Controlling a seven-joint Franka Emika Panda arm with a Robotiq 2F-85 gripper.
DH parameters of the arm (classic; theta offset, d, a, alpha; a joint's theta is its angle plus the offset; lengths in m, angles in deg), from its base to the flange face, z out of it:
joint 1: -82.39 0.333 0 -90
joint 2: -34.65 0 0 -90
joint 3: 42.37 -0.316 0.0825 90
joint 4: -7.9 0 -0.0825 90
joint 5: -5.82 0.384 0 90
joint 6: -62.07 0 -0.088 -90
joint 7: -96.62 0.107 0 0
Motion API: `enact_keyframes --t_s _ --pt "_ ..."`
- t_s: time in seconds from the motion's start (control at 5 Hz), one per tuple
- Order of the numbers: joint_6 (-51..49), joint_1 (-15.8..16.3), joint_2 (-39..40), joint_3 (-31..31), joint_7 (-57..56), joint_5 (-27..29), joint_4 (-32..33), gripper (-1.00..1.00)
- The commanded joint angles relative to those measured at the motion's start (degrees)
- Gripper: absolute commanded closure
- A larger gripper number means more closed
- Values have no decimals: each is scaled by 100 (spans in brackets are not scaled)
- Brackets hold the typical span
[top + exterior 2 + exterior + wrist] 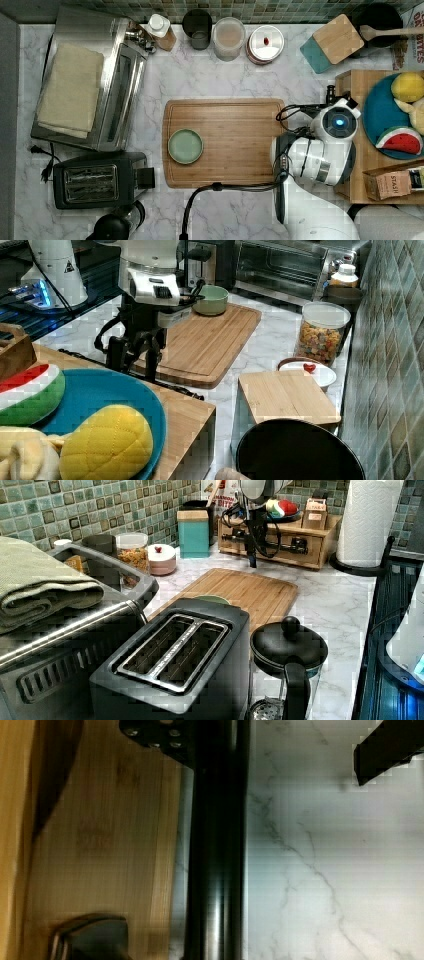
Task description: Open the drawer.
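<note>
The drawer (pixel 280 547) sits in a light-wood stand at the back of the marble counter (pixel 225 80), beyond the cutting board (pixel 225 142). In the left view its front is pale wood with a long black bar handle (pixel 217 850) running across it. In the wrist view that bar is glossy and round, just off the wood front. The gripper (pixel 135 352) hangs at the handle, fingers apart, one (pixel 385 747) on each side of the bar, not clamped.
</note>
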Motion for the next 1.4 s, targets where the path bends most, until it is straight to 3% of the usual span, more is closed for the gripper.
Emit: enact_keyframes --t_s 0.2,0.8,1.2,1.4 --pt "344 494 -733 -569 -16 640 876 -100" --pt "278 1542 -1236 -899 1097 351 1568 -100" --pt "-65 2290 -1440 -935 1978 610 1638 -100" --pt "82 2301 -1560 -1038 2348 345 1695 -100"
